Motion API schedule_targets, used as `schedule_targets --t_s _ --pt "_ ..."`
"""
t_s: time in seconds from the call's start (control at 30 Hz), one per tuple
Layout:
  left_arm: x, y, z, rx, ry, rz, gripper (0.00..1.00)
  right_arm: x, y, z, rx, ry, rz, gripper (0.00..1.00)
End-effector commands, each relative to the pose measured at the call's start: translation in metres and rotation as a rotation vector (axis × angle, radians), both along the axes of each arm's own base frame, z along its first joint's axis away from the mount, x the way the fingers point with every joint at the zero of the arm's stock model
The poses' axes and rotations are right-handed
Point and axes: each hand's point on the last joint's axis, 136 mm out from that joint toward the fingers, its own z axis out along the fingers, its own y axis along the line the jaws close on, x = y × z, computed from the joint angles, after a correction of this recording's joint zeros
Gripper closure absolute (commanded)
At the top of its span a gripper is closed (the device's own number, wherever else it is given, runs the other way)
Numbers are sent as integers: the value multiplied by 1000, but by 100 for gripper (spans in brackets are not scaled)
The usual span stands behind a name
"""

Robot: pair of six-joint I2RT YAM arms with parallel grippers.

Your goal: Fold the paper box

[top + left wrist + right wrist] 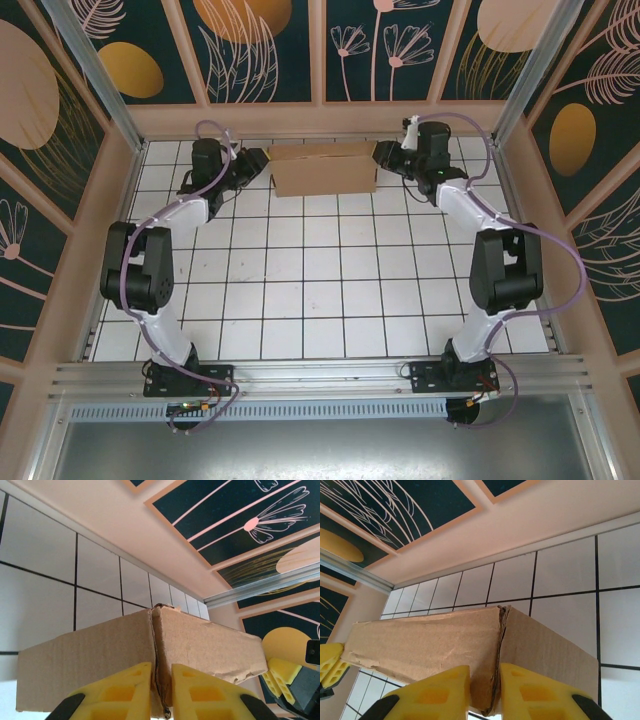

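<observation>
The left fingers (122,692) and right fingers (442,690) clamp end seams of the paper box (322,168) (top centre, overhead frame). Squeeze evenly, keeping creases square.

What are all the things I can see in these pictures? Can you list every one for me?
paper box: one, plain brown, at the far edge of the table, between the two grippers.
table: one, white tiles with dark lines, under everything.
walls: several, dark teal with pink and orange plant drawings, all around the table.
metal rail: one, silver, along the near edge by the arm bases.
left arm: one, black and white with a pale purple cable, left side.
right arm: one, same colours, right side.
left gripper: one, yellow fingers, pinching the box's left end.
right gripper: one, yellow fingers, pinching the box's right end.
</observation>
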Motion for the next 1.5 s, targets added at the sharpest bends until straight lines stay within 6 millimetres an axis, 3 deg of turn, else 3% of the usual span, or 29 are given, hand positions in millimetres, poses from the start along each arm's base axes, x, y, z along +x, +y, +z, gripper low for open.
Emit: schedule_targets --t_s 0.0,0.2,0.37,0.6,0.7,0.8,0.97,1.13,1.23,1.27,1.47 --pt "-5 -25 4 11 -69 -98 84 -15 30 -11 49 -40 138 78" --pt "-26 -20 -33 50 -72 -88 85 -45 30 -45 26 -148 169 77" --pt "-52 -22 -48 101 -59 -109 85 -75 32 -52 -26 -183 183 77" --pt "-97 -17 -72 143 26 -105 83 -116 11 -61 -66 -142 115 72" --pt "-122 -22 -102 207 122 -143 75 -134 5 -75 -53 -81 102 61" --pt "-139 -15 -112 217 160 -125 63 -147 -3 -86 -56 -41 76 52" --pt "-132 -10 -101 269 137 -111 56 -144 -21 -91 -62 6 13 47" --pt "-110 -16 -105 273 158 -117 55 -119 -36 -103 -58 113 -55 46" --pt "-94 -17 -107 270 160 -97 52 -109 -32 -124 -85 215 -43 51" --pt "-91 -17 -116 273 181 -97 52 -108 -31 -130 -86 238 -40 53" --pt "-76 -29 -137 223 226 -126 65 -93 -13 -158 -59 347 15 67"
